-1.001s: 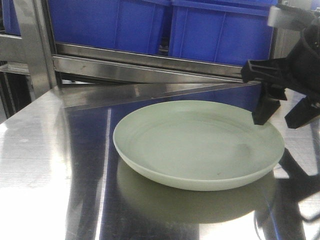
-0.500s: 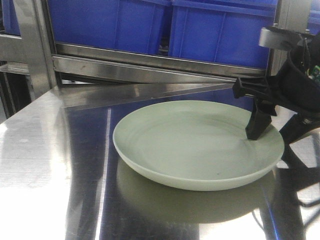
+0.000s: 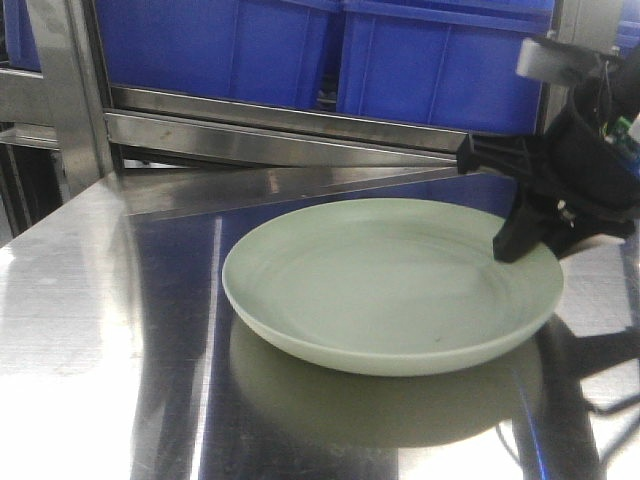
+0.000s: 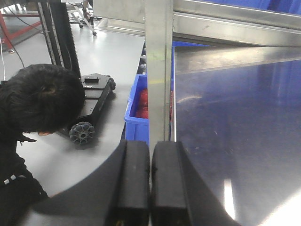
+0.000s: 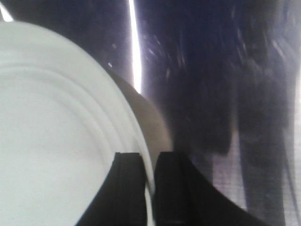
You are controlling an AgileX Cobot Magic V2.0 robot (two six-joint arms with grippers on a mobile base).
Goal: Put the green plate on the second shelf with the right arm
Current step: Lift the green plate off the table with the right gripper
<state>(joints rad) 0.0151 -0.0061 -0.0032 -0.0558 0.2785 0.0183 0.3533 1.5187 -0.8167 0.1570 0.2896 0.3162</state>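
The green plate (image 3: 390, 285) lies on the shiny steel surface (image 3: 90, 300), pale sage with faint rings. My right gripper (image 3: 530, 235) is at its right rim. In the right wrist view the two black fingers are shut on the plate's rim (image 5: 149, 162), one inside the plate (image 5: 56, 132) and one outside. My left gripper (image 4: 150, 146) is shut with nothing between its pads, and it hangs beside a steel post (image 4: 159, 70) off the surface's left edge. A steel shelf rail (image 3: 300, 135) runs behind the plate. I cannot tell which level is the second shelf.
Blue bins (image 3: 440, 60) stand on the rail right behind the plate. A steel upright (image 3: 70, 90) rises at the back left. The left wrist view shows a person's head (image 4: 42, 96), a wheeled base (image 4: 91, 89) and a blue crate (image 4: 138, 106) on the floor.
My right gripper came in from the right, dropped over the plate's right rim and shut on it. The plate shifted slightly to the left.
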